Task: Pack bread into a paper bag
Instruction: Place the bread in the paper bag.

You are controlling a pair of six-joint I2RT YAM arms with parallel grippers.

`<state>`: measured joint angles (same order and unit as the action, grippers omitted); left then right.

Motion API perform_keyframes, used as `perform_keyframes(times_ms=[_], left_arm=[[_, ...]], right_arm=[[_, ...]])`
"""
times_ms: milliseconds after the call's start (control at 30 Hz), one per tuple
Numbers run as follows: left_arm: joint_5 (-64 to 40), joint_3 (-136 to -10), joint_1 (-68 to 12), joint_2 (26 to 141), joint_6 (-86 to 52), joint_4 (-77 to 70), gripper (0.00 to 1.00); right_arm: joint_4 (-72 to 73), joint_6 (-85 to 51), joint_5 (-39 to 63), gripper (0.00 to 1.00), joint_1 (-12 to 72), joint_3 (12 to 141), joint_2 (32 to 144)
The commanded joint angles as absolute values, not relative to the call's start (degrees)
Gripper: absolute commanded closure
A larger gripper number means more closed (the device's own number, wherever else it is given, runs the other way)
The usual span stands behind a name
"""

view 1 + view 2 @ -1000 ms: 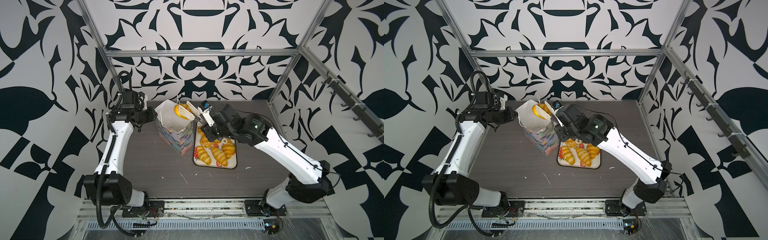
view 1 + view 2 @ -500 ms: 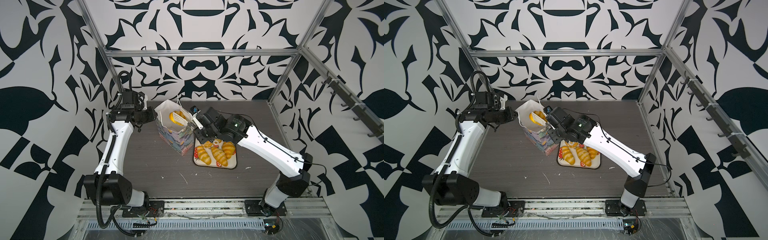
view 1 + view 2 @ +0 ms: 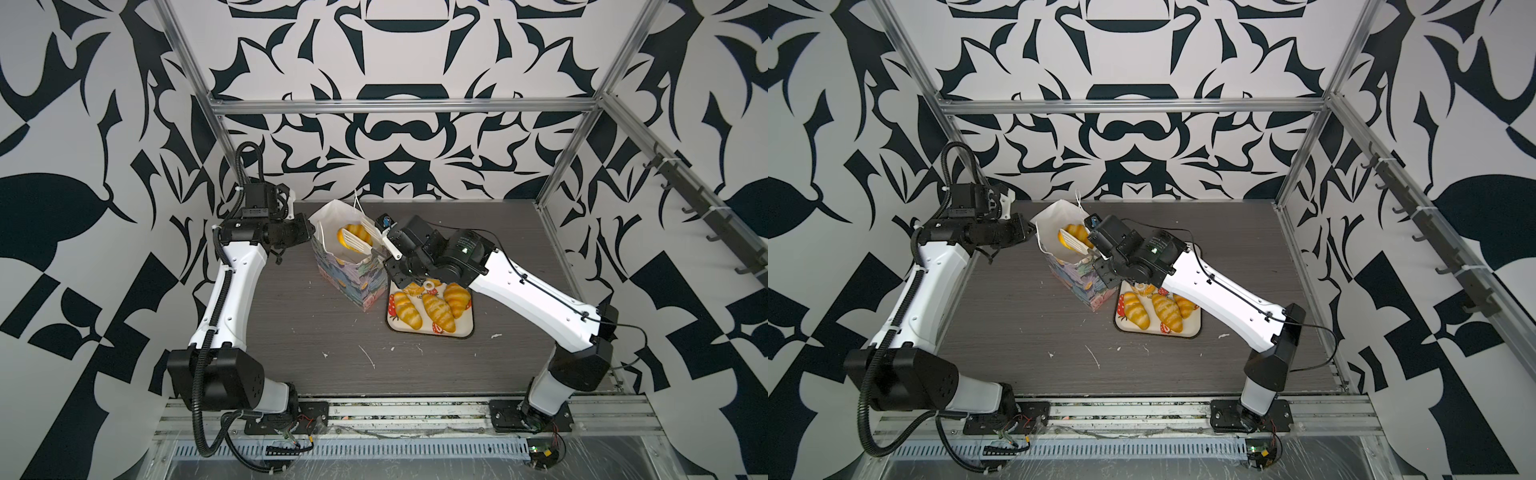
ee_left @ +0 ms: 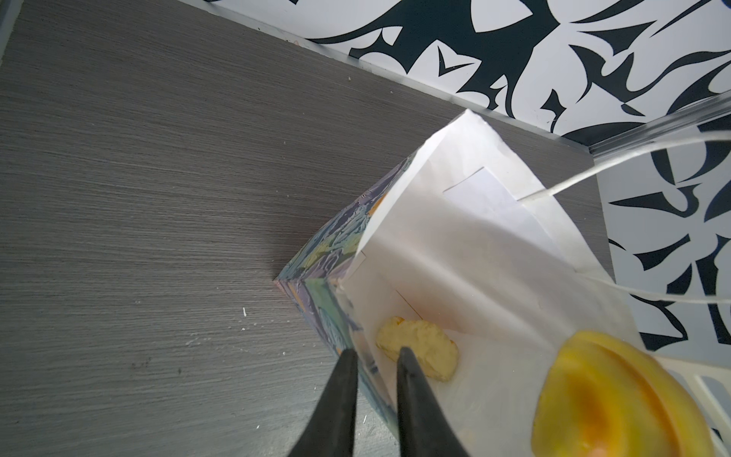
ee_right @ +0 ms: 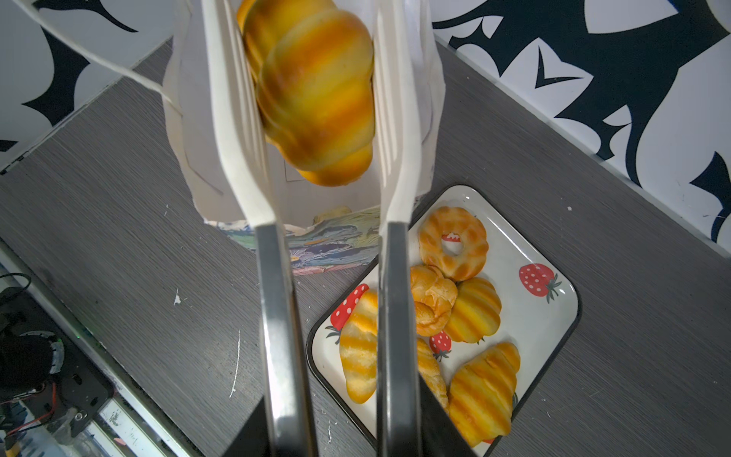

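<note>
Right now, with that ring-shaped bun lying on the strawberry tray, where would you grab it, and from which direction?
Across the outer rim of the ring-shaped bun, coming straight down from above. It lies flat on the tray with its hole facing up, so both outer sides are exposed. Avoid the side where the round bun touches it.

Dark grey woodgrain table (image 3: 270, 324): paper bag (image 3: 353, 278) upright, strawberry-print tray (image 3: 465, 326) just beside (contact unclear), white scraps (image 3: 368, 356) nearer the front.

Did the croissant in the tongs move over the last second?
Yes: against the paper bag, the croissant moved from the far rim down into the mouth.
</note>
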<state>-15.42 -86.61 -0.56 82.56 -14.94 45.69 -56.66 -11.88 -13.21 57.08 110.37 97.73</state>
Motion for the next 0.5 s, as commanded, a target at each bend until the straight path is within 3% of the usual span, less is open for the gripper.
perform_keyframes(times_ms=[0,467], left_arm=[[-15.93,-85.57,-0.70,82.27,-14.69,46.98,0.78],[-16.20,-85.69,-0.70,82.36,-14.73,47.02,0.77]], right_arm=[[-53.64,-12.22,-14.50,0.54,57.39,113.77,96.59],[-54.23,-11.95,-14.77,0.49,57.57,114.83,96.30]])
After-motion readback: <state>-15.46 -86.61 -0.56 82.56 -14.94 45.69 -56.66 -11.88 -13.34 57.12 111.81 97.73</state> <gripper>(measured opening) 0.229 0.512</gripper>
